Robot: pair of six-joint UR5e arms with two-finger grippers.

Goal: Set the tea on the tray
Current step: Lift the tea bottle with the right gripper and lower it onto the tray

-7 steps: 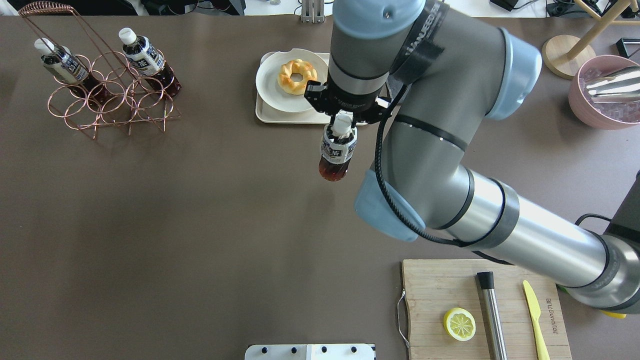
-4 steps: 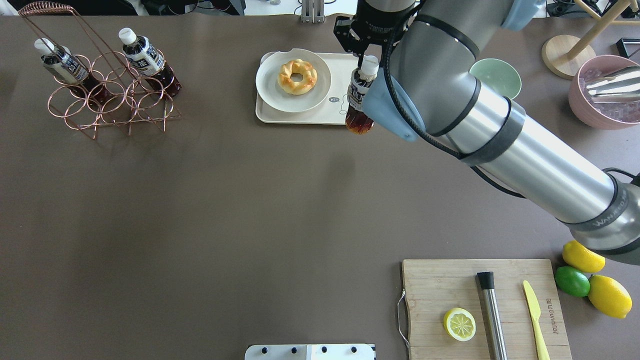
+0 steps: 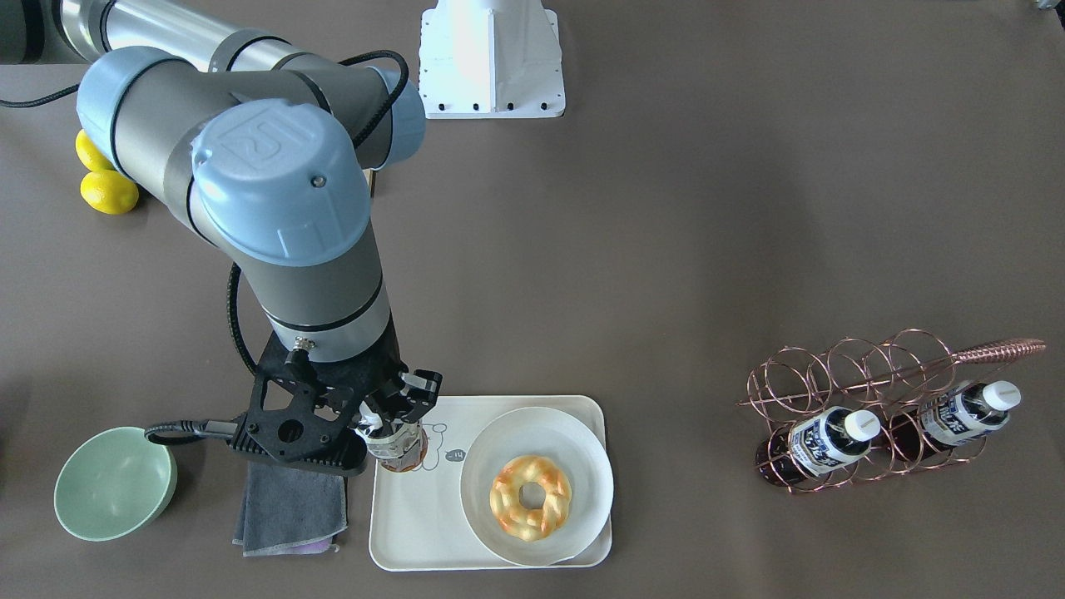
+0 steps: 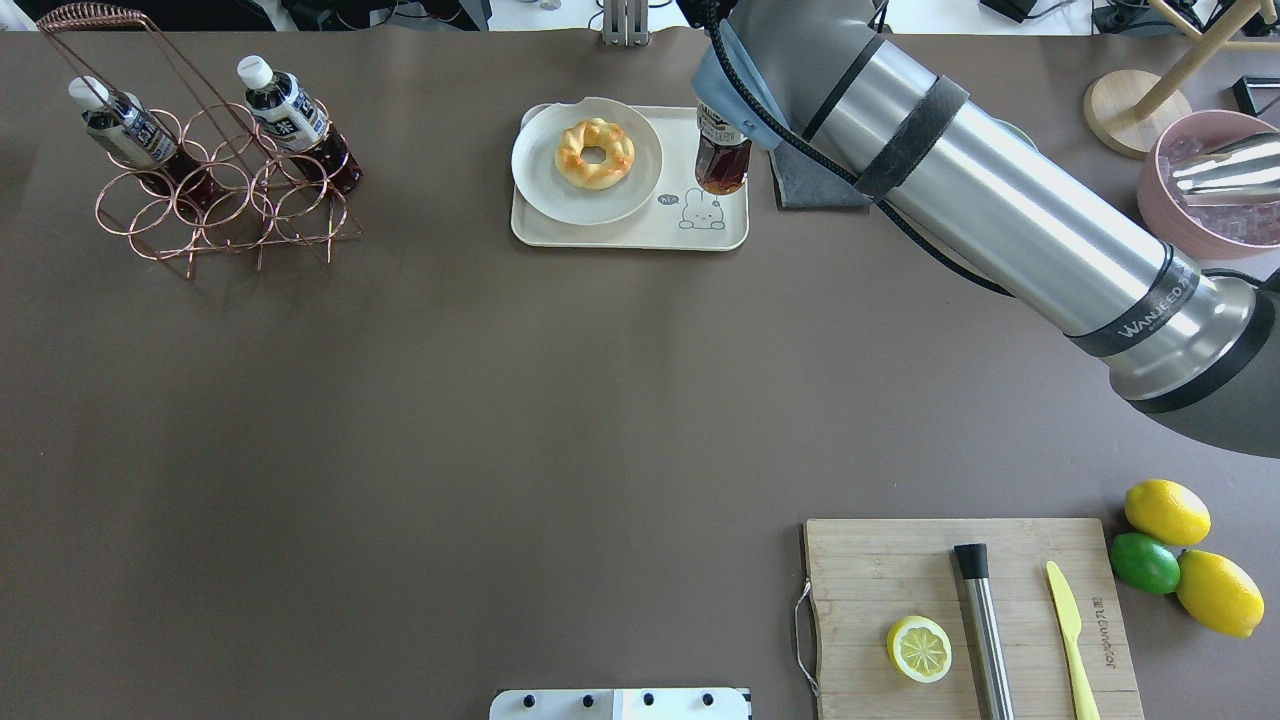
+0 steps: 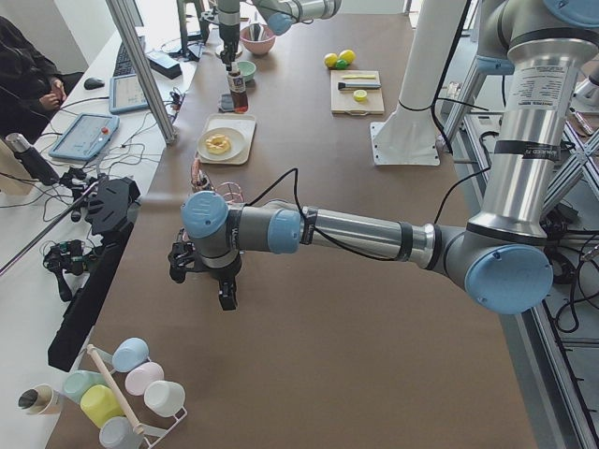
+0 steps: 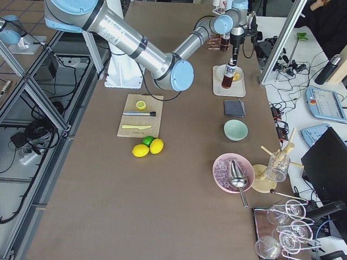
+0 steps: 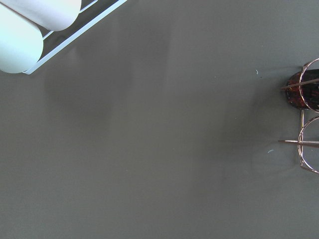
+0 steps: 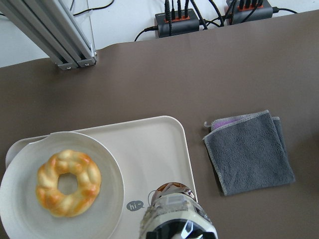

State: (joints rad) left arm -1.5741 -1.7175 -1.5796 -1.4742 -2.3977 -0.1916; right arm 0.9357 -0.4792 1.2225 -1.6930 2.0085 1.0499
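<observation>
The tea (image 4: 722,165) hangs upright from my right tool (image 3: 393,426), pinched at the neck, over the tray (image 4: 640,235) corner. I judge it liquid-heavy, with smooth plastic that could slip; just under the cap seems the surest hold. Whether my left tool (image 5: 223,290) is spread, I cannot tell.

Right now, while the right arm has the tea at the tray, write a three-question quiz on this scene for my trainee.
1. True or false: the doughnut lies directly on the tray.
2. How many bottles rest in the copper wire rack? A one, B two, C three.
3. Fill in: the right gripper holds the tea at the tray's end beside the folded grey ____.
Key: 1 false, it lies on the white plate; 2 B; 3 cloth.
</observation>
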